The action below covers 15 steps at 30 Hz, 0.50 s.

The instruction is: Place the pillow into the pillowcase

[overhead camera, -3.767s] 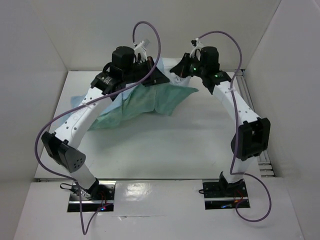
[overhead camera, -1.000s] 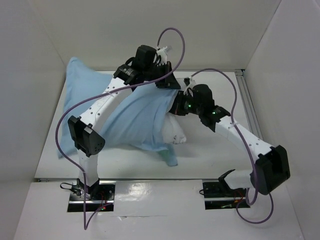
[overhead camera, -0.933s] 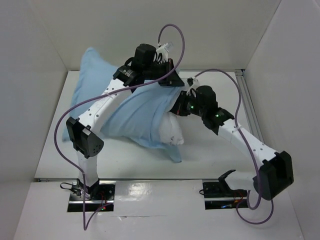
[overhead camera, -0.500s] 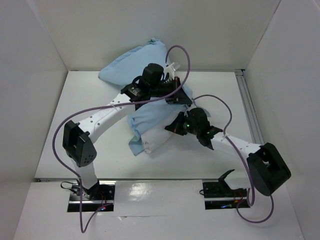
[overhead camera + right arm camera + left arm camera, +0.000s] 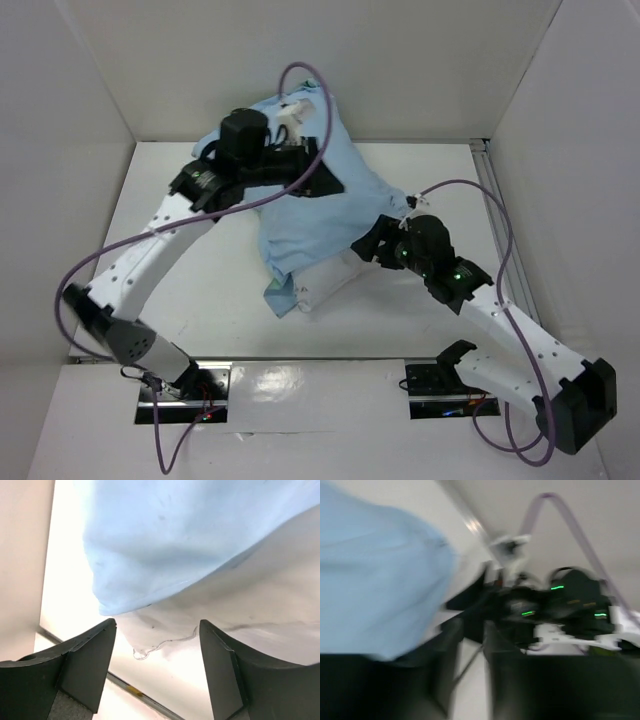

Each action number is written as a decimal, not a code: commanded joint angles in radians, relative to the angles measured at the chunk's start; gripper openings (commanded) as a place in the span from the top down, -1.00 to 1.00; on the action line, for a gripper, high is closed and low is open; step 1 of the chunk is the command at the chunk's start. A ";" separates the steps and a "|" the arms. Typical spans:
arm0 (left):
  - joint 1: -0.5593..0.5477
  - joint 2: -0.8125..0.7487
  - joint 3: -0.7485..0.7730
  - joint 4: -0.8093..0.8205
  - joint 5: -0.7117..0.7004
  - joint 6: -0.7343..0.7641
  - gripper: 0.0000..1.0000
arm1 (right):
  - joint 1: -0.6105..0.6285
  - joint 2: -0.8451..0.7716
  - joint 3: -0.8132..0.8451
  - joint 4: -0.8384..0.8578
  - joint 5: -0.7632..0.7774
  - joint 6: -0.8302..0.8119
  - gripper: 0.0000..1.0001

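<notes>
The light blue pillowcase (image 5: 310, 215) lies in a heap from the back wall toward the table's middle, pulled over the pillow. The pillow's white end (image 5: 330, 282) sticks out at the near side. My left gripper (image 5: 318, 178) hovers over the heap's back part. In the blurred left wrist view its dark fingers (image 5: 473, 630) stand apart with only table between them, the pillowcase (image 5: 370, 580) off to their left. My right gripper (image 5: 368, 243) sits at the heap's right edge. It is wide open (image 5: 157, 630), facing the blue hem (image 5: 175, 530) and the white pillow (image 5: 250, 595), holding nothing.
White walls close in the table on the left, back and right. A metal rail (image 5: 495, 195) runs along the right side. Purple cables (image 5: 300, 75) loop above both arms. The right arm (image 5: 570, 600) shows in the left wrist view.
Both grippers have opened and let go of the pillowcase. The covered pillow has dropped to the table. The left arm swung back and left, and the right arm pulled right.
</notes>
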 commanded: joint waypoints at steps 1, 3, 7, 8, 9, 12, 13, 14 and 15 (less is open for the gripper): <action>0.104 -0.209 -0.140 -0.117 -0.210 0.138 0.49 | -0.005 -0.077 0.090 -0.209 0.108 -0.047 -0.50; 0.181 -0.313 -0.318 -0.102 -0.248 0.138 1.00 | -0.015 -0.114 0.101 -0.241 0.108 -0.047 -0.43; 0.226 -0.408 -0.643 -0.062 -0.294 0.118 0.87 | -0.015 -0.137 0.041 -0.194 0.003 0.002 0.49; 0.239 -0.421 -0.771 -0.038 -0.256 0.118 0.59 | -0.015 -0.137 0.021 -0.171 -0.033 0.031 0.49; 0.240 -0.433 -0.836 0.040 -0.229 0.108 0.24 | -0.015 -0.124 -0.018 -0.123 -0.068 0.043 0.35; 0.240 -0.453 -1.028 0.128 -0.202 0.034 -0.56 | -0.001 -0.108 -0.046 -0.077 -0.140 0.071 -0.18; 0.240 -0.453 -1.064 0.174 -0.202 0.012 -0.59 | -0.001 -0.098 -0.055 -0.068 -0.140 0.071 -0.28; 0.240 -0.464 -1.132 0.200 -0.218 -0.029 -0.59 | 0.010 -0.088 -0.056 -0.068 -0.127 0.080 -0.40; 0.229 -0.464 -1.166 0.231 -0.231 -0.049 -0.63 | 0.010 -0.088 -0.043 -0.077 -0.127 0.080 -0.45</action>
